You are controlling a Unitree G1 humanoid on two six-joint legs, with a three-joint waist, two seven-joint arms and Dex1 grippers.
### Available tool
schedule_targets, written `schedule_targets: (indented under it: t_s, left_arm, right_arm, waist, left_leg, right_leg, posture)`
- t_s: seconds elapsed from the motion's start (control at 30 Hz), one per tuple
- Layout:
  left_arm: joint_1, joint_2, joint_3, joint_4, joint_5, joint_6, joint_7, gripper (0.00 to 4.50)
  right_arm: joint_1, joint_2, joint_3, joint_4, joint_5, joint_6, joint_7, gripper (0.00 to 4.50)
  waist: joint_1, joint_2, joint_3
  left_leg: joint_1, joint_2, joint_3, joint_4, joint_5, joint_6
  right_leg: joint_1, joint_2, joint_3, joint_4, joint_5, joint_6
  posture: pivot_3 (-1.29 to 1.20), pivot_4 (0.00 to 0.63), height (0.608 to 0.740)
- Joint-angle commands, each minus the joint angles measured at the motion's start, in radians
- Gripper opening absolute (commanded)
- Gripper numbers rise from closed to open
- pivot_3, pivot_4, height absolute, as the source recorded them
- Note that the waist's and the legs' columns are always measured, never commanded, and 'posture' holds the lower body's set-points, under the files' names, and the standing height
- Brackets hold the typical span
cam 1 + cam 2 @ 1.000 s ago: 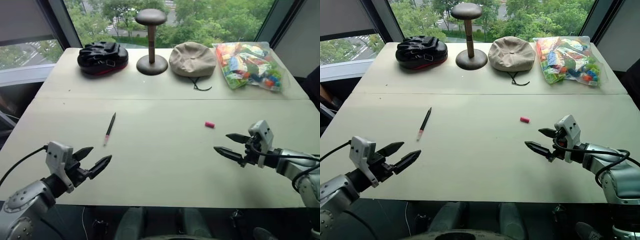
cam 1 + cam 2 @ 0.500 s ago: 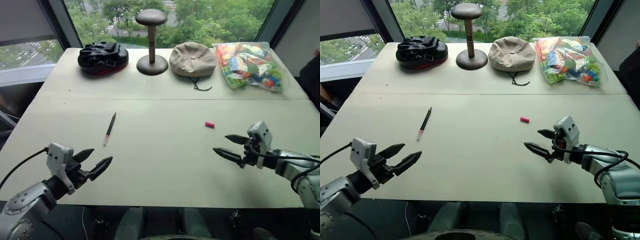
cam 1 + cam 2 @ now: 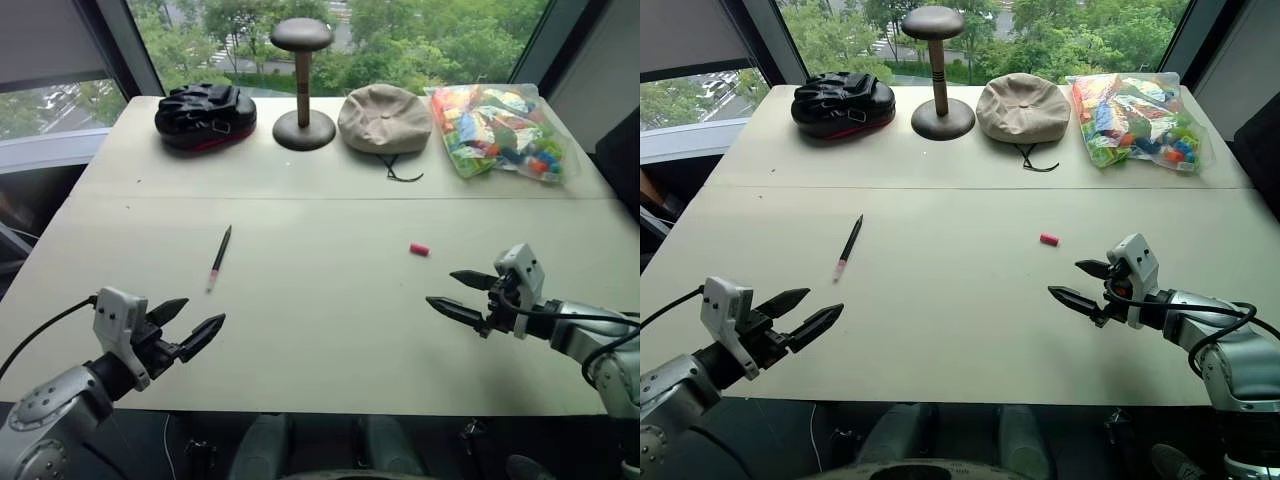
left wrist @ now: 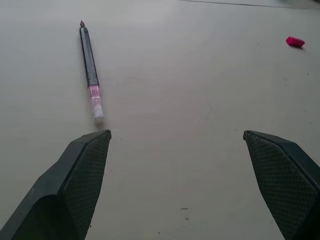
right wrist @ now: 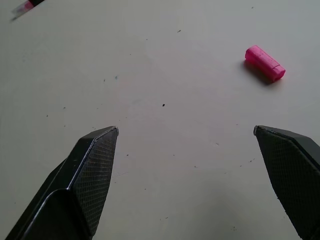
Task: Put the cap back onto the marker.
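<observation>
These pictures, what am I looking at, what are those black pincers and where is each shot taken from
A two-armed robot at a pale table. Two pictures come from its head, two from cameras on its wrists. The black pincers are its tools: left tool, right tool, both open and holding nothing. On the table lie a black marker near the left tool and its small pink cap near the right one, well apart. Along the far edge sit a black bag, a wooden stand, a beige hat and a clear bag of toy pieces.
</observation>
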Motion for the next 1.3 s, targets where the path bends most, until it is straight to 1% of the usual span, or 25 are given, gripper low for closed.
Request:
schedule_targets:
  t_s: [0.03, 0.13, 0.27, 0.33, 0.5, 0.57, 0.7, 0.8, 0.87, 0.97, 1.07, 1.13, 1.3]
  left_arm:
    - [-0.005, 0.003, 0.021, -0.026, -0.005, -0.015, 0.006, 4.45]
    - [-0.017, 0.008, 0.024, -0.014, -0.004, -0.015, 0.008, 4.45]
    - [-0.014, 0.012, 0.023, -0.013, -0.003, -0.01, 0.001, 4.45]
    - [-0.017, 0.017, 0.025, -0.011, -0.005, -0.006, -0.001, 4.45]
    - [-0.051, 0.046, 0.044, 0.009, -0.012, 0.02, 0.015, 4.45]
    - [-0.104, 0.065, 0.059, 0.023, -0.017, 0.053, 0.066, 4.45]
    - [-0.272, 0.081, 0.063, 0.077, 0.004, 0.121, 0.208, 4.45]
    - [-0.371, 0.09, 0.008, 0.114, 0.055, 0.17, 0.285, 4.45]
    - [-0.435, 0.072, -0.033, 0.149, 0.105, 0.197, 0.354, 4.45]
    - [-0.503, 0.014, -0.102, 0.204, 0.179, 0.183, 0.42, 4.45]
    - [-0.534, -0.021, -0.172, 0.255, 0.276, 0.128, 0.441, 4.45]
    - [-0.546, -0.042, -0.209, 0.297, 0.315, 0.084, 0.424, 4.45]
    - [-0.605, -0.092, -0.272, 0.488, 0.423, -0.051, 0.391, 4.45]
  right_arm:
    - [-0.022, 0.002, 0.004, -0.007, -0.023, -0.039, -0.004, 4.5]
    - [-0.084, -0.003, 0.039, -0.054, 0.001, -0.028, 0.029, 4.5]
    - [-0.177, -0.017, 0.127, -0.198, 0.055, 0.019, 0.082, 4.5]
    - [-0.203, -0.019, 0.164, -0.245, 0.057, 0.027, 0.094, 4.5]
    - [-0.235, -0.014, 0.23, -0.289, 0.029, 0.018, 0.094, 4.5]
    - [-0.245, -0.002, 0.236, -0.289, 0.037, 0.028, 0.08, 4.5]
    - [-0.242, 0.014, 0.25, -0.268, 0.021, 0.015, 0.062, 4.5]
    - [-0.243, 0.033, 0.258, -0.264, 0.013, 0.014, 0.042, 4.5]
    - [-0.243, 0.046, 0.264, -0.268, 0.009, 0.015, 0.028, 4.5]
    - [-0.233, 0.062, 0.269, -0.276, 0.002, 0.015, 0.008, 4.5]
    - [-0.225, 0.073, 0.277, -0.28, -0.003, 0.014, -0.008, 4.5]
    - [-0.222, 0.079, 0.281, -0.284, -0.005, 0.014, -0.018, 4.5]
    - [-0.217, 0.096, 0.288, -0.288, -0.01, 0.018, -0.038, 4.5]
  waist:
    - [0.0, 0.0, 0.0]
    - [-0.003, 0.0, 0.0]
    - [-0.007, 0.0, 0.0]
    - [-0.005, 0.0, 0.0]
    - [0.003, -0.002, -0.001]
    - [0.002, -0.002, -0.001]
    - [0.001, -0.002, -0.001]
    - [-0.001, -0.002, -0.001]
    - [-0.003, -0.003, -0.001]
    - [-0.002, -0.003, -0.002]
    - [-0.002, -0.003, -0.002]
    - [0.0, -0.003, -0.002]
    - [0.0, -0.003, -0.002]
  left_leg:
    - [0.0, 0.0, 0.0, 0.0, 0.0, 0.0]
    - [0.001, 0.0, 0.001, 0.0, 0.0, 0.0]
    - [0.002, 0.0, 0.001, 0.0, 0.0, 0.0]
    - [0.002, 0.001, 0.0, -0.001, 0.0, 0.0]
    - [0.001, 0.0, 0.0, 0.0, 0.0, 0.0]
    - [0.001, 0.0, 0.0, 0.001, 0.0, 0.0]
    - [0.002, 0.0, 0.0, 0.001, 0.0, 0.0]
    - [0.002, 0.0, 0.0, 0.001, 0.0, 0.0]
    - [0.002, 0.0, 0.001, 0.0, 0.0, 0.0]
    - [0.002, 0.0, 0.001, 0.0, 0.0, 0.0]
    - [0.001, 0.0, 0.001, 0.0, 0.0, -0.001]
    - [0.001, 0.0, 0.0, 0.0, 0.001, -0.001]
    - [0.001, -0.001, 0.0, 0.001, 0.001, -0.002]
  right_leg:
    - [0.0, 0.0, 0.0, 0.0, 0.0, 0.0]
    - [0.0, 0.0, 0.0, 0.001, 0.0, 0.0]
    - [0.0, 0.001, 0.001, 0.002, 0.0, 0.0]
    - [0.0, 0.001, 0.001, 0.002, 0.0, 0.0]
    - [0.0, 0.0, 0.001, 0.001, 0.0, 0.0]
    - [0.0, 0.0, 0.001, 0.001, 0.0, 0.0]
    - [0.0, 0.0, 0.001, 0.002, 0.001, 0.001]
    - [0.0, 0.001, 0.001, 0.003, 0.002, 0.003]
    - [0.0, 0.001, 0.001, 0.003, 0.003, 0.005]
    - [-0.001, 0.001, 0.001, 0.003, 0.003, 0.005]
    - [-0.001, 0.001, 0.002, 0.003, 0.003, 0.006]
    - [-0.002, 0.001, 0.001, 0.003, 0.003, 0.006]
    - [-0.002, 0.001, 0.001, 0.005, 0.004, 0.006]
  posture:
    - [0.0, 0.15, 0.74]
    - [0.0, 0.15, 0.74]
    - [0.0, 0.15, 0.74]
    - [0.0, 0.15, 0.74]
    - [0.0, 0.15, 0.74]
    - [0.0, 0.15, 0.74]
    - [0.0, 0.15, 0.74]
    - [0.0, 0.15, 0.74]
    - [0.0, 0.15, 0.74]
    - [0.0, 0.15, 0.74]
    - [0.0, 0.15, 0.74]
    - [0.0, 0.15, 0.74]
    - [0.0, 0.15, 0.74]
